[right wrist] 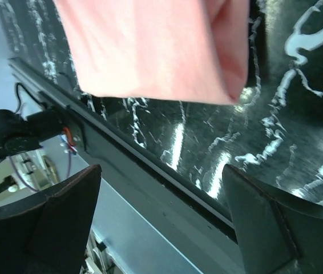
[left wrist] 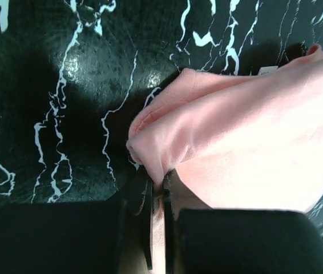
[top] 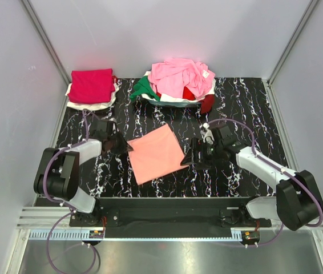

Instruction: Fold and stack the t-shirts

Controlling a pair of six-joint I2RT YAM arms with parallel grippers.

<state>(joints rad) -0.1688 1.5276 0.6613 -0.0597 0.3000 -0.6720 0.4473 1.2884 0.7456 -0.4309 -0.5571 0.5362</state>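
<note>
The salmon-orange t-shirt (top: 156,153) lies folded into a rough square in the middle of the marble mat (top: 247,103). My left gripper (top: 121,144) is shut on its left edge; in the left wrist view the cloth (left wrist: 247,137) is pinched between the fingers (left wrist: 145,228). My right gripper (top: 189,158) is open and empty just off the shirt's right corner (right wrist: 161,51), with nothing between its fingers (right wrist: 64,217). A crimson-magenta shirt (top: 92,85) lies folded on a white one at the back left.
A teal basket (top: 176,100) at the back centre holds a heap of light pink (top: 178,74), green (top: 143,88) and red shirts. Grey walls stand on both sides. The table's front rail (right wrist: 150,165) runs close under my right gripper.
</note>
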